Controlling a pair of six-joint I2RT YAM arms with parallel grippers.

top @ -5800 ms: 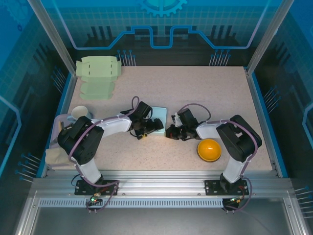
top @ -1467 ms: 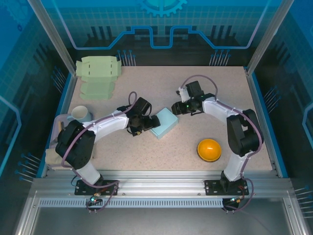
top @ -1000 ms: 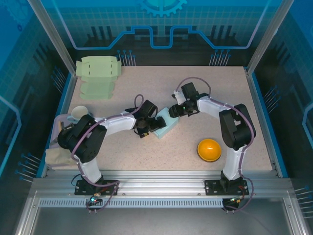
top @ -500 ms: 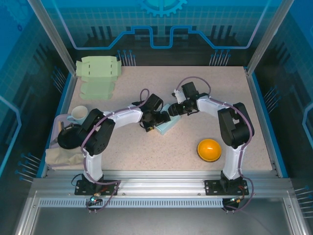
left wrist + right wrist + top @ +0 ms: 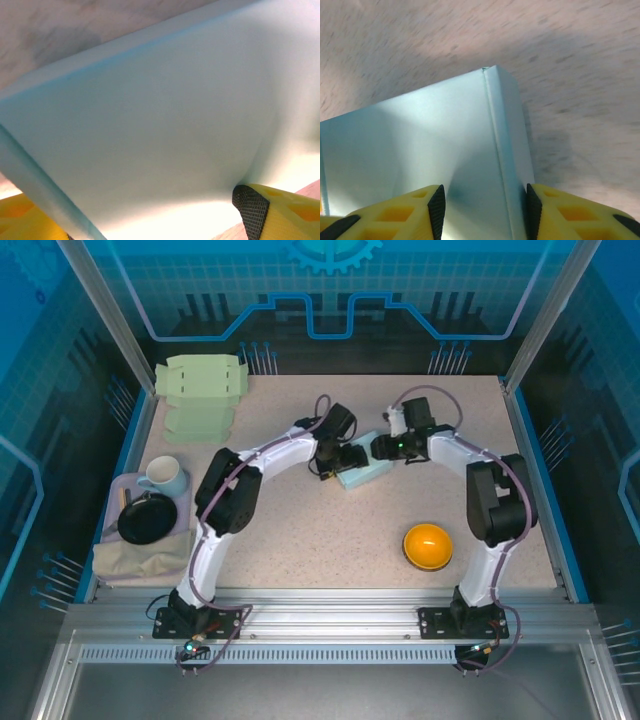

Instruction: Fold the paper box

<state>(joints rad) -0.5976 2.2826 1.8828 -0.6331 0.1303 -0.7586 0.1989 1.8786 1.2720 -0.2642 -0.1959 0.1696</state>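
Light-blue paper box (image 5: 364, 476) sits mid-frame on the speckled table (image 5: 300, 530), skewed. Left arm stretches long from lower left, arcing up to centre. Left gripper (image 5: 345, 459) is at the box's left end, fingers (image 5: 252, 212) spread wide either side of it, one pad touching; can't tell if it's clamped. Right arm goes up, then elbows back left. Right gripper (image 5: 383, 448) is at the box's upper-right corner, partly closed over the folded edge, pinch unconfirmed.

place: robot lab cell | cues: aluminium frame (image 5: 320, 612), blue printed panels (image 5: 420, 290), speckled table (image 5: 450, 420)
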